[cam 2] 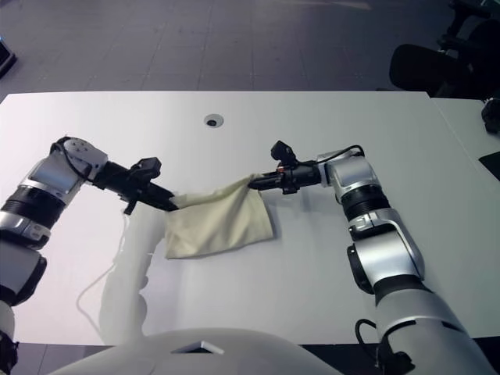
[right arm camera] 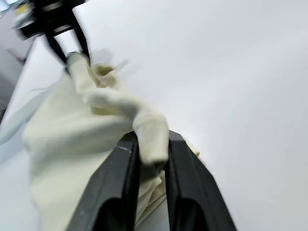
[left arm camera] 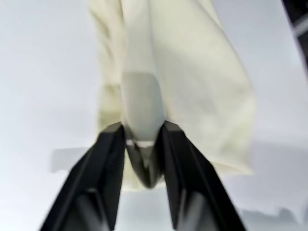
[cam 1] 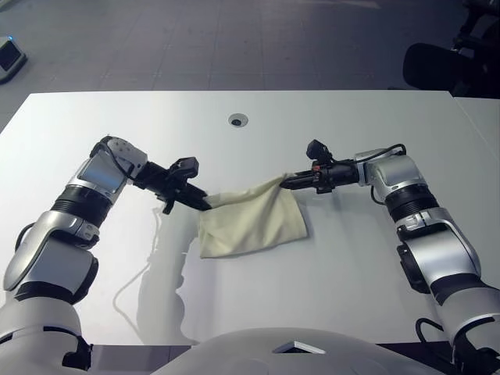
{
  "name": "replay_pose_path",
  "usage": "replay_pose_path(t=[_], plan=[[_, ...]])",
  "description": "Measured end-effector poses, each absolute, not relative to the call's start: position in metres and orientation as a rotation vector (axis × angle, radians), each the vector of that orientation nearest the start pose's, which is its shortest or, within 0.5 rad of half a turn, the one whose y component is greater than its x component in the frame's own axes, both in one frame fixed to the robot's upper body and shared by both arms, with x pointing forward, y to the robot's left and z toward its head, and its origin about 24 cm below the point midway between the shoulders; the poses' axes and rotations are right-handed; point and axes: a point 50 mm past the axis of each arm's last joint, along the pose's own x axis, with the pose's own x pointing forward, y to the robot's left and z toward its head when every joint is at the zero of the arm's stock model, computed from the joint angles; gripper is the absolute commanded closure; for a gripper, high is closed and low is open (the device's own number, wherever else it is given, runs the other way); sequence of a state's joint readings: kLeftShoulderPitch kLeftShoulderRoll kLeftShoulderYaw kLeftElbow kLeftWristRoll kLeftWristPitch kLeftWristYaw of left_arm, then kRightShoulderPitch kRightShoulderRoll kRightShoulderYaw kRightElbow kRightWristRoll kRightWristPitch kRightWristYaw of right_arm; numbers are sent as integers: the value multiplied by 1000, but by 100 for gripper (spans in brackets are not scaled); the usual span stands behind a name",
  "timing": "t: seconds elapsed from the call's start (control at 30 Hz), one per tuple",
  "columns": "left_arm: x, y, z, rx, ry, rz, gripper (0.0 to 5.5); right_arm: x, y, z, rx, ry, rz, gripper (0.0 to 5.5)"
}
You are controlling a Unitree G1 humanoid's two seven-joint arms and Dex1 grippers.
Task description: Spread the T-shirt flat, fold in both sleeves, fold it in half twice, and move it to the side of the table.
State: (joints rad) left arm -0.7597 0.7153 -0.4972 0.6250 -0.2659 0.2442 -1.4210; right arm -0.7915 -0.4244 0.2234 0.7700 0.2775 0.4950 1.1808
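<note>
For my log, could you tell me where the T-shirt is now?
The T-shirt sits mid-table in the head views, far corners held by the left hand and right hand.

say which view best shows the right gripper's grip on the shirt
The right wrist view: the right gripper clamps a bunched fold of the T-shirt up close. The eye views show that pinch small, at the shirt's raised right corner. The left wrist view shows the left gripper pinching instead.
</note>
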Motion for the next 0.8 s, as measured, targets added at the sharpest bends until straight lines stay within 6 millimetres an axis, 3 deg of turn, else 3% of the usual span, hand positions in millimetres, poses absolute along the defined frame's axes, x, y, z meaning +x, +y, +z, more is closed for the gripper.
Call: replay_pose_path(t=[0.17,0.3,0.43,0.47,0.57,0.7,0.8], plan=[[341,210,130,448,440,-1151,284,350,-163,98,11,419,1014,338],[326,200,148,527,294,-1119,219,342,-145,114,-88,292,1067,275],[295,174,131,547,265,-1207,156,333,-126,106,-254,224,1148,215],[285,166,119,535,284,-1242,138,329,-121,98,-284,223,1172,197],[272,159,100,522,323,-1268,91,327,-121,83,-345,235,1188,152],[275,164,75,691,354,-1164,27,325,-135,55,-468,284,1158,91],[281,167,73,790,285,-1131,10,326,-139,51,-526,235,1148,41]])
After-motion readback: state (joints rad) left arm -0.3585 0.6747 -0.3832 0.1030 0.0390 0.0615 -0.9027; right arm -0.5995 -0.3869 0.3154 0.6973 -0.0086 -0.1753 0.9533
